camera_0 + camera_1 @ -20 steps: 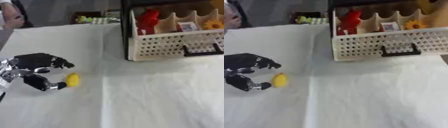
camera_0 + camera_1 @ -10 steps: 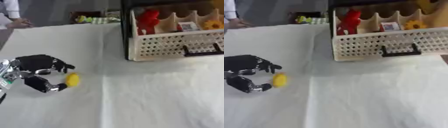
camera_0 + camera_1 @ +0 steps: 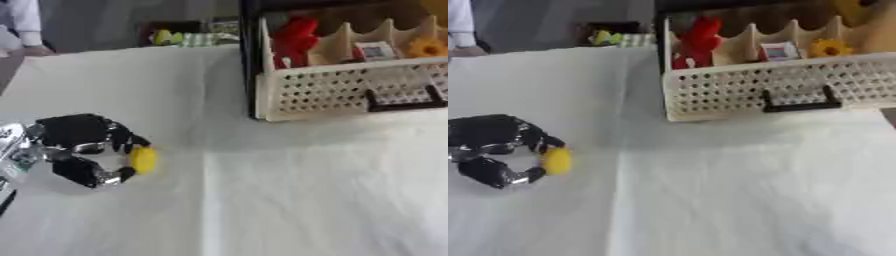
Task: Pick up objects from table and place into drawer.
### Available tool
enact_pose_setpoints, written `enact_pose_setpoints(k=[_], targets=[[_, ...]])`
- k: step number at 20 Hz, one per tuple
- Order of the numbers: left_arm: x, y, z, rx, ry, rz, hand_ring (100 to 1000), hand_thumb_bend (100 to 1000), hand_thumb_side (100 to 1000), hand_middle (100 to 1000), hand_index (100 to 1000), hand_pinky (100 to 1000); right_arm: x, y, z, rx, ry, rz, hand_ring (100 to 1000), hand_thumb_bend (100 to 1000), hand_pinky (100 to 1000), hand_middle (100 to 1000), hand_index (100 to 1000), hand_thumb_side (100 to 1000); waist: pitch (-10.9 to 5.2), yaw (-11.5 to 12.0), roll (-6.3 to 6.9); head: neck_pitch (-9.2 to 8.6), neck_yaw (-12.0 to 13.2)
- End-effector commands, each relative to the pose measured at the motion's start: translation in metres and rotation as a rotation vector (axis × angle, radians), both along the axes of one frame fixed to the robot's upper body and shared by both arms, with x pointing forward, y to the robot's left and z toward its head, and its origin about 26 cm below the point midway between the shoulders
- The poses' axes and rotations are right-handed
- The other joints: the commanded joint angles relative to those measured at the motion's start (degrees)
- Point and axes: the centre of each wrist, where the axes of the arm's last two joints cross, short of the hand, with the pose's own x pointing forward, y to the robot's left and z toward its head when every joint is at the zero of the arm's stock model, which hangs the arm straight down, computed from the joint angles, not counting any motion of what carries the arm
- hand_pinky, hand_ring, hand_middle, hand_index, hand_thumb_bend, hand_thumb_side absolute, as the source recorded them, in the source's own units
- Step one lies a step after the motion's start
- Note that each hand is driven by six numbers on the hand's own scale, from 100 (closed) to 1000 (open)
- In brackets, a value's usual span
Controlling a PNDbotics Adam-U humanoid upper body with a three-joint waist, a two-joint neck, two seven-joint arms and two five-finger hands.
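Note:
A small yellow object point(image 3: 143, 159) lies on the white tablecloth at the left. My left hand point(image 3: 80, 149) is at it, black fingers curled above and thumb below, pinching its left side. At the back right stands a cream perforated drawer point(image 3: 350, 87) with a black handle point(image 3: 402, 98). Its compartments hold a red item point(image 3: 294, 35), a small white box point(image 3: 376, 50) and an orange flower-like item point(image 3: 426, 47). My right hand shows in neither view.
Small yellow and green items point(image 3: 188, 37) sit at the table's far edge, beyond the cloth. A person's sleeve and hand point(image 3: 26, 30) rest at the far left corner. White cloth point(image 3: 306, 190) stretches between my hand and the drawer.
My left hand has closed in on the yellow object, fingers and thumb now touching it. The yellow object stays at about the same spot.

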Motion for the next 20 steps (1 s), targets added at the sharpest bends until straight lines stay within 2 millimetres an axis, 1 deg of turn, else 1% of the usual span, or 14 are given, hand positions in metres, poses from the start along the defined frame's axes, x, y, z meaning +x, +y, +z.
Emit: enact_pose_setpoints(k=[1,4,8,12,15,17,20], targets=[[-0.001,0.005,0.009,0.083,0.018,-0.047,587,207,1000,617,1000,446,-0.006,-0.002,0.008,-0.008,-0.027,-0.010,590,100,473,188,461,1000,-1.23,0.0,-0.10,-0.83,-0.2],[-0.001,0.006,0.007,0.087,0.033,-0.053,610,203,1000,642,1000,465,-0.006,-0.002,0.008,-0.006,-0.027,-0.009,590,100,473,188,461,1000,-1.30,0.0,-0.09,-0.98,-0.4],[0.000,0.006,0.006,0.080,0.043,-0.060,603,208,1000,637,1000,458,-0.005,-0.002,0.007,-0.003,-0.022,-0.011,590,100,473,187,460,1000,-1.28,-0.1,-0.09,-1.03,-0.6],[0.000,0.009,0.003,0.097,0.049,-0.049,584,233,1000,625,1000,442,-0.006,-0.002,0.007,0.000,-0.021,-0.009,590,100,473,187,460,1000,-1.17,-0.2,-0.07,-1.66,-0.8],[0.001,0.012,0.000,0.105,0.050,-0.037,561,232,1000,595,1000,408,-0.006,-0.002,0.007,0.000,-0.020,-0.008,590,100,473,187,460,1000,-1.11,-0.3,-0.01,-1.97,-0.8],[0.002,0.013,-0.002,0.107,0.053,-0.032,534,224,1000,567,1000,365,-0.006,-0.002,0.007,0.001,-0.019,-0.008,590,100,473,187,460,1000,-1.08,-0.3,0.00,-1.79,-0.9],[0.002,0.013,-0.004,0.098,0.055,-0.029,513,214,1000,544,1000,328,-0.006,-0.003,0.007,0.002,-0.018,-0.009,590,100,473,187,460,1000,-1.07,-0.3,-0.04,-1.35,-1.0]])
